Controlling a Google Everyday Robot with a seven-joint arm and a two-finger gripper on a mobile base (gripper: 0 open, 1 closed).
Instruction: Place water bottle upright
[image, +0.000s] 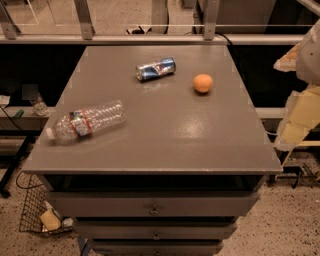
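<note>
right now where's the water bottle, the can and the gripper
water bottle (94, 120): camera view, middle of its ribbed body beside the label
can (156, 69): camera view, middle of its blue and silver side
gripper (296, 120): camera view, pale arm end at the picture's right edge

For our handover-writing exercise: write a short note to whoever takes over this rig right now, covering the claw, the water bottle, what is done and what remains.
Claw: beside the right edge of the table, touching nothing on it.
Water bottle: lying on its side at front left, cap toward the left edge.
Drink can, also lying down, and orange sit farther back.
Done: nothing yet.
Left: grasp the bottle and stand it upright.
</note>
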